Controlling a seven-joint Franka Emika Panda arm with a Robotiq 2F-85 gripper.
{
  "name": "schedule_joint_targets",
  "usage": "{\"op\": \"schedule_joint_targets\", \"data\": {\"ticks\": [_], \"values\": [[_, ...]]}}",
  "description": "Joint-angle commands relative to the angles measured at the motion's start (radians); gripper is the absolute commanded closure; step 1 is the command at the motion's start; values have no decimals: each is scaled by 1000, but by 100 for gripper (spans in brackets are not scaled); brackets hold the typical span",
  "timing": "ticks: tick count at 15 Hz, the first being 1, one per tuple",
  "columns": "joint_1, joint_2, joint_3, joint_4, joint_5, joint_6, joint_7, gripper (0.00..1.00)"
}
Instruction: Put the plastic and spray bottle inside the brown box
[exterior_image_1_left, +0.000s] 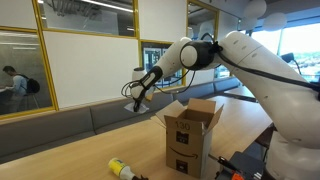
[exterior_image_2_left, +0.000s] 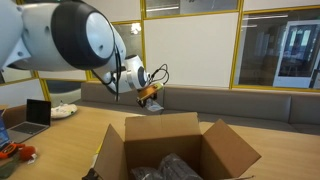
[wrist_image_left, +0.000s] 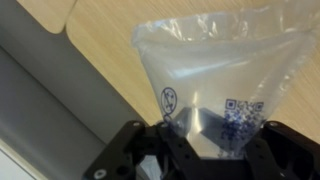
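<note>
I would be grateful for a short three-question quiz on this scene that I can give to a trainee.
1. Fill in the blank: the top flaps of the brown box are ____ (open or closed).
2. True or false: the gripper is shut on the plastic, held up off the table.
3. Where is the spray bottle?
A) Inside the brown box
B) On the table, outside the brown box
C) In the gripper

Key: 1 open; 2 true; 3 B.
</note>
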Motion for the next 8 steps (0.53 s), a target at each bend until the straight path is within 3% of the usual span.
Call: {"op": "schedule_joint_targets", "data": {"ticks": [1,5,8], "values": [[73,-211,-119,-174,-110,-40,183,83],[146,-403,-235,-325,-298,-168,406,84],[160,-552,-239,-449,-440,-342,567,84]]}}
